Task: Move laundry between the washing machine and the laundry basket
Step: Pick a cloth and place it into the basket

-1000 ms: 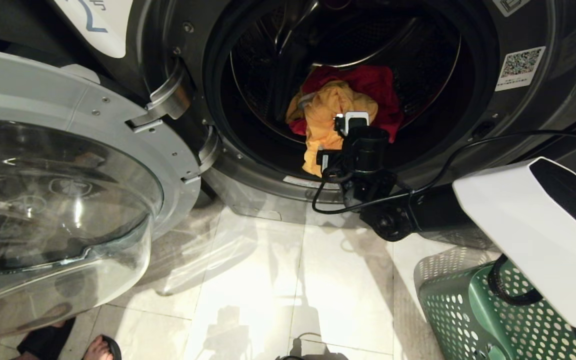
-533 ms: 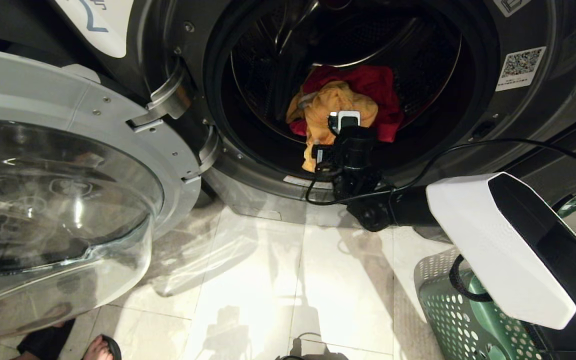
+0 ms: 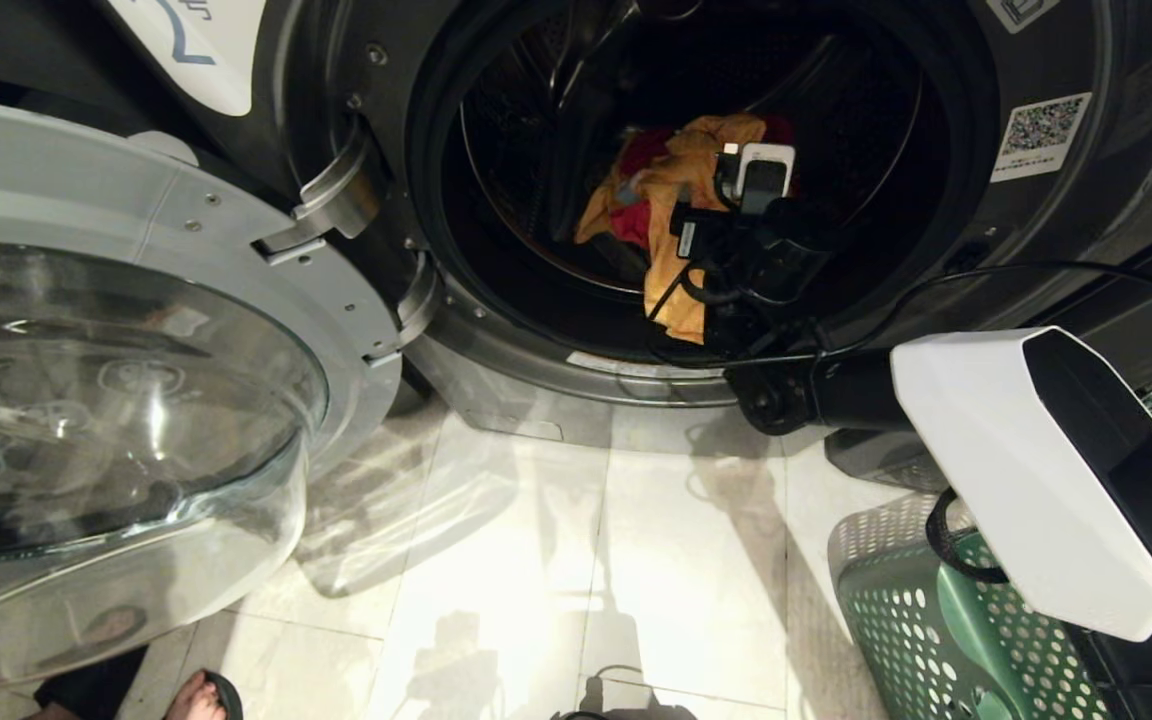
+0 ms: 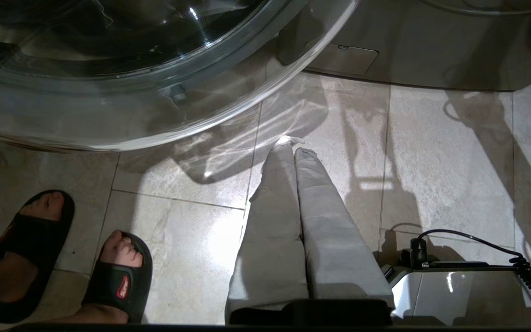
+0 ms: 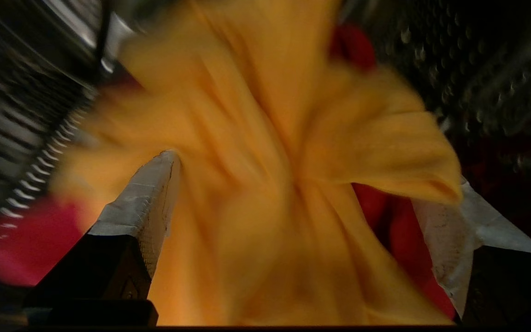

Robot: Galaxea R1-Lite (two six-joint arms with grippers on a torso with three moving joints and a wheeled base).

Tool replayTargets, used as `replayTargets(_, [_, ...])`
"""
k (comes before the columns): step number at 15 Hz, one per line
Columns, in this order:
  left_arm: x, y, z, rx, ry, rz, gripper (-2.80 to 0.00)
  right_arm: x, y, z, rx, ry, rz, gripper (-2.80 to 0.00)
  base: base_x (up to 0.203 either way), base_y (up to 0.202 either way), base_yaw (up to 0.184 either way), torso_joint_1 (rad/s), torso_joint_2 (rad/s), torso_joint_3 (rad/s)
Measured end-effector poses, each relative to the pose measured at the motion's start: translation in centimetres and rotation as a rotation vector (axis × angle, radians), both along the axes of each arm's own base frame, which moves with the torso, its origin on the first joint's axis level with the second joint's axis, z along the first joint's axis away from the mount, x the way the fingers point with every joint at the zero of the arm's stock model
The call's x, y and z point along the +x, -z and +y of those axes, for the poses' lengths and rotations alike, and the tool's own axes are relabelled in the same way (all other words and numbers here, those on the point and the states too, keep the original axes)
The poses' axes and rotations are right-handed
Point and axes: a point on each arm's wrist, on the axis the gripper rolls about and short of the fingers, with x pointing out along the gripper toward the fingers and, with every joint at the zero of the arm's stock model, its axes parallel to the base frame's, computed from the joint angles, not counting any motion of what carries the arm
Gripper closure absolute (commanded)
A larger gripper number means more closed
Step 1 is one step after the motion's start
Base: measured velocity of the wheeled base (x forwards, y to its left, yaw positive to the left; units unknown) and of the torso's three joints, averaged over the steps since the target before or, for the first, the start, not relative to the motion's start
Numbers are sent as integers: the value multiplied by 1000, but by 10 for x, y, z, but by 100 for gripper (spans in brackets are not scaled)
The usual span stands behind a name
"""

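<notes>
The washing machine (image 3: 1036,250) stands with its door (image 3: 136,350) swung wide to the left. In the drum lie a yellow garment (image 3: 681,170) and a red garment (image 3: 636,215). My right arm (image 3: 766,260) reaches into the drum. In the right wrist view my right gripper (image 5: 311,175) is open, jaws wide apart, pressed into the yellow garment (image 5: 265,138), which fills the gap between the fingers (image 5: 150,193). Red cloth (image 5: 385,221) shows beside it. The green laundry basket (image 3: 926,620) stands at the lower right, under my arm. My left gripper (image 4: 294,146) hangs shut over the floor tiles.
A person's feet in black sandals (image 4: 118,272) stand on the floor beside the open glass door (image 4: 109,69). A black cable (image 3: 986,275) runs along my right arm across the machine's front. Pale floor tiles (image 3: 536,560) lie between door and basket.
My right arm has pushed deeper and higher into the drum. The yellow garment has bunched and shifted up with it, now covering most of the red one. The left arm has not moved.
</notes>
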Motion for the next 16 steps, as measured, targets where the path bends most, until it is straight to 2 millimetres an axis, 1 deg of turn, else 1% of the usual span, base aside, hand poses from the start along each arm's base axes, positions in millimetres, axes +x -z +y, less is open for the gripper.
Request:
replayTargets(4, [0, 0, 0, 0, 0, 0, 0, -12, -18, 3, 37, -34, -34, -280, 0, 0, 0, 0, 0, 0])
replayTargets(6, [0, 0, 0, 0, 0, 0, 0, -13, -14, 5, 33, -48, 5, -280, 0, 0, 0, 0, 0, 0])
replayTargets(8, [0, 0, 0, 0, 0, 0, 0, -16, -3, 6, 28, -75, 97, -280, 0, 0, 0, 0, 0, 0])
replayTargets(9, [0, 0, 0, 0, 0, 0, 0, -21, 1, 8, 33, -97, 149, -280, 0, 0, 0, 0, 0, 0])
replayTargets(10, [0, 0, 0, 0, 0, 0, 0, -29, 4, 10, 38, -121, 209, 0, 0, 0, 0, 0, 0, 0])
replayTargets(12, [0, 0, 0, 0, 0, 0, 0, -50, 12, 15, 34, -165, 324, 0, 0, 0, 0, 0, 0, 0])
replayTargets(13, [0, 0, 0, 0, 0, 0, 0, -65, 13, 19, 24, -187, 364, 0, 0, 0, 0, 0, 0, 0])
replayTargets(15, [0, 0, 0, 0, 0, 0, 0, -97, 10, 21, 2, -229, 406, 0, 0, 0, 0, 0, 0, 0])
replayTargets(16, [0, 0, 0, 0, 0, 0, 0, -116, 7, 22, -10, -256, 422, 0, 0, 0, 0, 0, 0, 0])
